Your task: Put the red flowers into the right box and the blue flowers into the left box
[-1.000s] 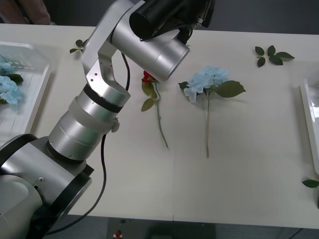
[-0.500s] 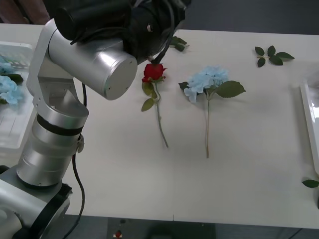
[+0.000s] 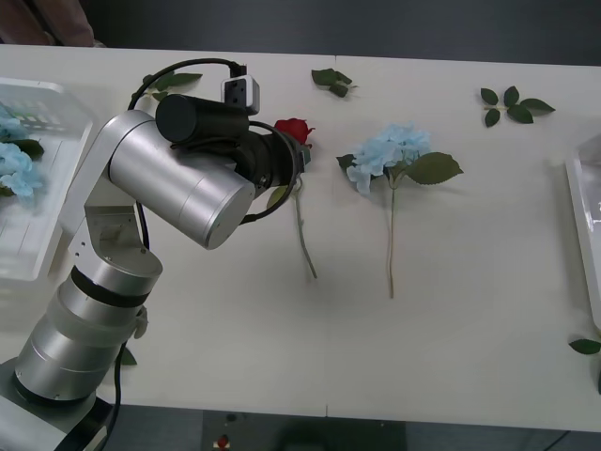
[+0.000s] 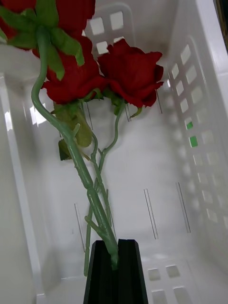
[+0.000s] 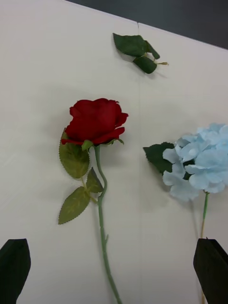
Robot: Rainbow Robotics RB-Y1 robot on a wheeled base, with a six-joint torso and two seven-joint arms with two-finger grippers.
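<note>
Here left jaws (image 5: pixel 114 266) gape wide over a red rose (image 5: pixel 95 121); right jaws (image 4: pixel 115 266) pinch a rose stem (image 4: pixel 78 166).

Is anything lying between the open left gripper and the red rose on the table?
Nothing visible. The left gripper is open above the rose, whose stem runs between its fingers over bare table.

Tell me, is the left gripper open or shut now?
Open: the left gripper has its two black fingers wide apart, above the red rose on the table.
</note>
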